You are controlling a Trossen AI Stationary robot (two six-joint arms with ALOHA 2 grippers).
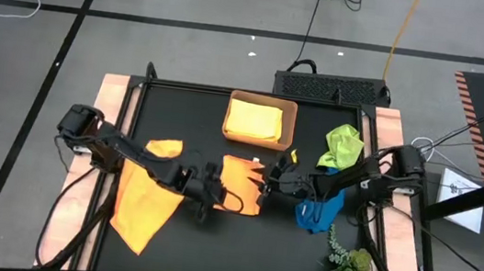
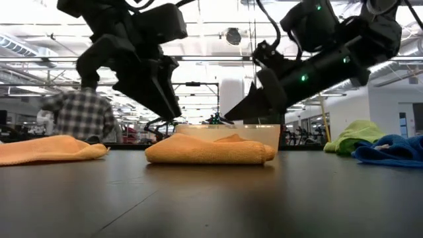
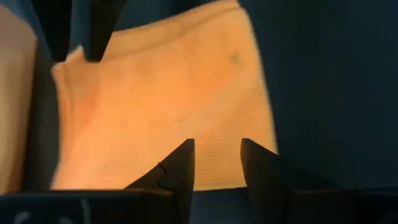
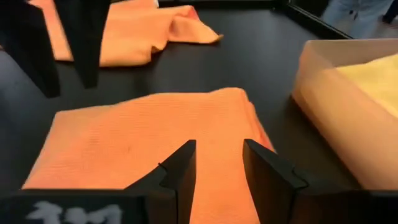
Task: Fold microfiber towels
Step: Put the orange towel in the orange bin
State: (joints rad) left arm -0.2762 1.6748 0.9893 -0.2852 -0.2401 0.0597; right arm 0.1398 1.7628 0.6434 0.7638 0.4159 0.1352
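A folded orange towel (image 1: 240,186) lies flat at the table's middle; it also shows in the low view (image 2: 210,149). My left gripper (image 1: 217,190) hovers open just above its left edge (image 3: 217,149). My right gripper (image 1: 271,178) hovers open just above its right edge (image 4: 219,149). In the low view both grippers (image 2: 170,112) (image 2: 234,116) hang clear of the cloth. A second orange towel (image 1: 146,200) lies loosely spread at the left. A yellow towel (image 1: 255,119) lies in the tan tray (image 1: 288,123). A lime green towel (image 1: 342,146) and a blue towel (image 1: 318,211) lie crumpled at the right.
A leafy plant sprig (image 1: 349,262) lies at the near right corner. The tray stands just beyond the folded towel. The table's wooden rim (image 1: 107,138) frames the black mat. A person in a plaid shirt (image 2: 79,114) stands in the room behind.
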